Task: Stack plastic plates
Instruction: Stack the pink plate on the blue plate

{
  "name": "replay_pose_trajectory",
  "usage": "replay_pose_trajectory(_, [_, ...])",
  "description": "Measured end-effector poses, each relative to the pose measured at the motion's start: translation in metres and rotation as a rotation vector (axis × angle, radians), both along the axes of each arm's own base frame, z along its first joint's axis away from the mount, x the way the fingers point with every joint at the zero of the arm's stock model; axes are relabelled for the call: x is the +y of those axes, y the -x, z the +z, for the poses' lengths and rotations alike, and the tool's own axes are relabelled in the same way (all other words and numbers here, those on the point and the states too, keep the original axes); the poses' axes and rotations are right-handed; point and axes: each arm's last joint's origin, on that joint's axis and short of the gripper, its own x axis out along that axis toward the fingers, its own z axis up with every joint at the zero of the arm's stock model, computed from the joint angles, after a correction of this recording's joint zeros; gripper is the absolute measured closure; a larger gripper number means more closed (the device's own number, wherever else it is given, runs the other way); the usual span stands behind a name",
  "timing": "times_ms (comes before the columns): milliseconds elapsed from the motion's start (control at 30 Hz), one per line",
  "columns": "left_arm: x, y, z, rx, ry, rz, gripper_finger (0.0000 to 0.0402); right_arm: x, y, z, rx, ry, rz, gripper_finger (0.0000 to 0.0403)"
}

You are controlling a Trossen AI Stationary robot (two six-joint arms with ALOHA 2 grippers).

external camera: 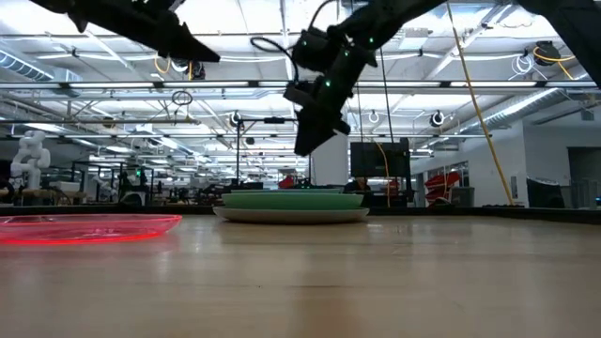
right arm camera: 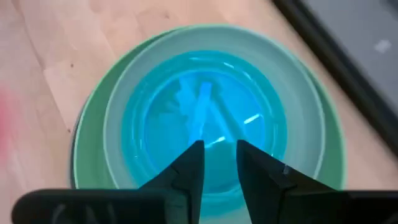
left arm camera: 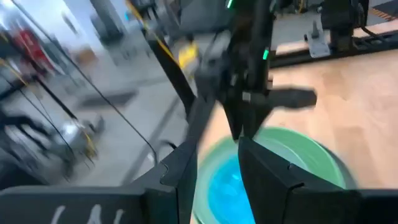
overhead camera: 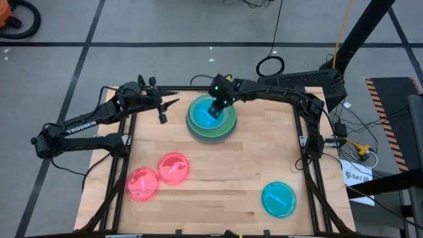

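Observation:
A stack of plates (overhead camera: 211,121) sits at the table's far middle. A grey plate (external camera: 291,215) is at the bottom, with green (right arm camera: 87,155), pale mint (right arm camera: 121,112) and blue (right arm camera: 205,106) plates above it. My right gripper (overhead camera: 215,110) (right arm camera: 219,149) hovers over the stack's centre, fingers pointing down and narrowly open; the low view shows it (external camera: 305,145) clear of the plates. My left gripper (overhead camera: 166,108) (left arm camera: 217,168) is moving, left of the stack, raised and open. Two pink plates (overhead camera: 174,167) (overhead camera: 142,184) lie flat near left. A teal plate (overhead camera: 278,199) lies flat near right.
A dark frame (overhead camera: 310,142) runs around the wooden table (overhead camera: 231,172). Bare wood lies between the stack and the loose plates. Cables and a mounting plate (overhead camera: 304,82) sit at the far right corner. The room beyond shows shelves and equipment.

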Motion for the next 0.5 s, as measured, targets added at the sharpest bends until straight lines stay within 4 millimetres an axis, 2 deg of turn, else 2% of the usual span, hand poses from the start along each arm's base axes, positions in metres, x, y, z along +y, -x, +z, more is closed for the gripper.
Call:
replay_pose_trajectory(300, [-0.017,0.006,-0.032,0.243,0.37,0.027,0.0277,0.083,-0.015,0.031,-0.034,0.173,0.221,0.0323])
replay_pose_trajectory(500, [-0.032,0.003,-0.038,0.289,0.509,0.016,0.0277,0.135,-0.016,0.041,-0.176,0.303,0.372,0.0323])
